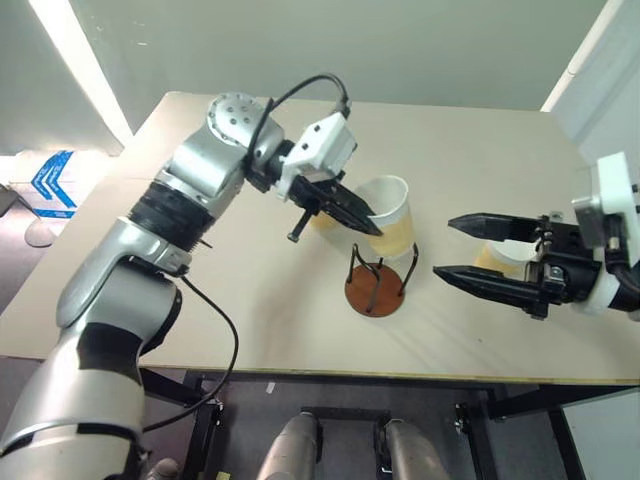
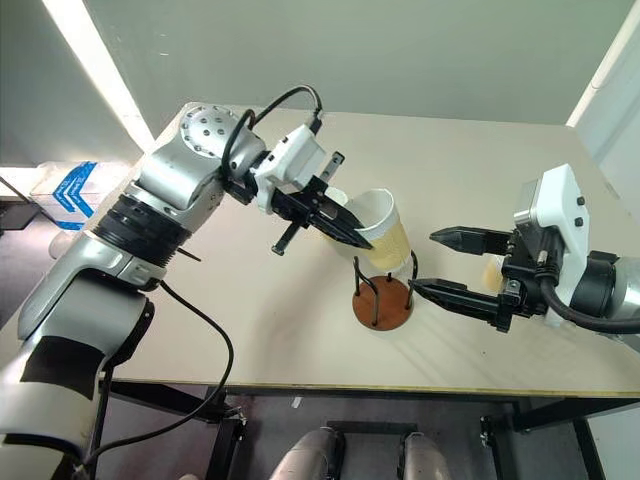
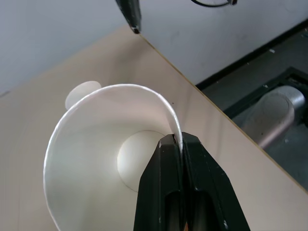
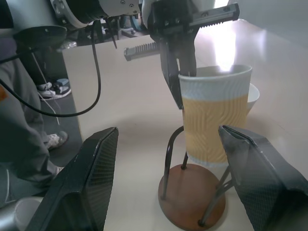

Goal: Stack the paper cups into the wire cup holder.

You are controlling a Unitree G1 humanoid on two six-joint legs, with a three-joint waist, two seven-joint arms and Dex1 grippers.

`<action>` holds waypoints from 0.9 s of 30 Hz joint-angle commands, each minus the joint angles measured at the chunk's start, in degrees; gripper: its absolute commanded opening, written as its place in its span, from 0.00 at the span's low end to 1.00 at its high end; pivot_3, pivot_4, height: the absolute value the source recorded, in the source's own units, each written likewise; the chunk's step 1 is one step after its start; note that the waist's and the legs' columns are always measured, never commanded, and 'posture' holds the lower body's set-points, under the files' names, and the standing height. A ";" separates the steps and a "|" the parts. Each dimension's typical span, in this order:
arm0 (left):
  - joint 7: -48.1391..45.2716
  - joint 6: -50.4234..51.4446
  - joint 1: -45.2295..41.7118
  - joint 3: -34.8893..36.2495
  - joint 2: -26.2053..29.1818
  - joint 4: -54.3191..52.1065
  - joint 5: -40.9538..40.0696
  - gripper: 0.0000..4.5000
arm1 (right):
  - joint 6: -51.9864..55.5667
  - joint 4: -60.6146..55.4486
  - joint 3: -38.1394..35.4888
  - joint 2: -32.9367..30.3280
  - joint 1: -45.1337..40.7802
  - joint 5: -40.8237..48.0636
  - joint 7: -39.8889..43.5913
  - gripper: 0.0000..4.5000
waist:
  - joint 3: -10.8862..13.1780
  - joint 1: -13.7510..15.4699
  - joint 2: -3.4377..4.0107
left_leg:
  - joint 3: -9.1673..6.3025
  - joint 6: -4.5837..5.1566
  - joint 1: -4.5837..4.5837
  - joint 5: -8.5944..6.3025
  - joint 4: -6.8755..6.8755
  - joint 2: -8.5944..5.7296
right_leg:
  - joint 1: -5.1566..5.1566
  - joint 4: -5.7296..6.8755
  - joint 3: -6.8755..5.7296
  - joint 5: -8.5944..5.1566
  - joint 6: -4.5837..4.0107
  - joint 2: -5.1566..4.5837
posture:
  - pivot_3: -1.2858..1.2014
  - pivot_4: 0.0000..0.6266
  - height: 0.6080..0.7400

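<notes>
A paper cup point(image 1: 392, 222), white at the rim and tan below, hangs slightly tilted over the wire cup holder point(image 1: 375, 290). Its bottom sits between the black wire loops point(image 4: 168, 154), above the reddish-brown disc base point(image 4: 190, 199). My left gripper point(image 1: 358, 217) is shut on this cup's rim, one finger inside and one outside point(image 3: 166, 159). Just behind it a second paper cup point(image 2: 335, 199) stands on the table. To the right of the holder my right gripper point(image 1: 445, 246) stands open and empty, pointing at it. Behind those fingers a third paper cup point(image 1: 497, 258) is partly hidden.
The pale wooden table point(image 1: 250, 310) has its front edge close below the holder. A blue and white object point(image 1: 50, 180) lies on the floor off the table's left side. A person's legs point(image 4: 19, 120) stand beyond the near side of the table.
</notes>
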 commanded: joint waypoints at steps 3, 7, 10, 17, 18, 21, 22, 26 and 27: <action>-2.22 -5.67 -2.31 -5.11 0.39 0.94 -0.25 0.01 | -2.27 -1.51 -3.74 -0.98 1.90 1.82 -2.24 0.78 | 0.00 0.16 0.00 | 0.02 -0.04 -0.02 -0.02 0.04 -0.02 | 0.02 0.00 0.01 -0.09 0.15 -0.03 | 0.52 0.24 1.00; -2.22 -10.24 -2.76 -9.01 0.13 2.95 2.54 0.01 | -3.16 -1.47 -4.06 -1.05 3.53 0.98 -2.56 0.78 | 0.00 0.31 0.00 | 0.04 -0.10 -0.05 -0.05 0.11 -0.08 | 0.04 -0.01 0.04 -0.16 0.26 -0.09 | 0.52 0.24 1.00; -2.22 -11.58 -2.78 -7.38 -2.52 6.03 4.55 0.05 | -3.81 -0.25 -3.41 -1.31 3.47 -1.18 -3.71 0.78 | 0.00 0.38 0.00 | 0.09 -0.11 -0.05 -0.09 0.13 -0.09 | 0.05 -0.01 0.04 -0.17 0.27 -0.12 | 0.52 0.24 1.00; -2.22 -7.01 -2.30 -0.19 -6.55 6.97 3.67 0.53 | -4.42 2.40 -1.97 -2.06 3.48 -6.95 -4.37 0.78 | 0.00 0.65 -0.01 | 0.21 0.05 -0.06 -0.18 0.22 -0.16 | 0.08 -0.02 0.01 -0.15 0.34 -0.27 | 0.52 0.24 1.00; -2.22 -6.13 -2.30 1.24 -6.95 6.94 3.65 0.61 | -4.43 2.64 -1.80 -2.07 3.53 -7.74 -4.15 0.78 | 0.00 0.65 0.00 | 0.25 0.06 -0.05 -0.19 0.22 -0.16 | 0.07 -0.02 0.01 -0.16 0.36 -0.29 | 0.52 0.24 1.00; -2.22 -3.30 -1.89 6.77 -6.53 6.41 2.91 0.85 | -4.70 4.04 0.26 -2.95 3.02 -12.45 -3.70 0.78 | 0.00 0.64 0.00 | 0.31 0.05 -0.02 -0.18 0.22 -0.16 | 0.08 -0.01 0.01 -0.18 0.40 -0.31 | 0.52 0.24 1.00; -2.16 -2.71 -1.58 9.10 -6.47 6.58 3.55 0.93 | -5.08 4.73 1.42 -4.03 3.26 -15.63 -3.27 0.78 | 0.00 0.64 0.00 | 0.32 0.05 -0.02 -0.18 0.23 -0.15 | 0.08 -0.01 0.01 -0.19 0.41 -0.31 | 0.52 0.24 1.00; -1.32 0.50 0.20 15.87 -5.70 5.93 5.70 0.99 | -7.50 7.47 5.51 -8.55 6.10 -27.18 0.98 0.78 | 0.00 0.64 0.03 | 0.36 0.06 0.00 -0.18 0.25 -0.16 | 0.08 -0.01 0.02 -0.20 0.44 -0.35 | 0.52 0.24 1.00; -0.84 1.53 1.12 17.63 -4.96 5.44 5.89 0.99 | -8.39 8.29 6.86 -10.00 7.05 -30.06 2.50 0.78 | 0.00 0.65 0.03 | 0.37 0.06 0.01 -0.18 0.25 -0.17 | 0.08 0.00 0.02 -0.21 0.44 -0.37 | 0.52 0.24 1.00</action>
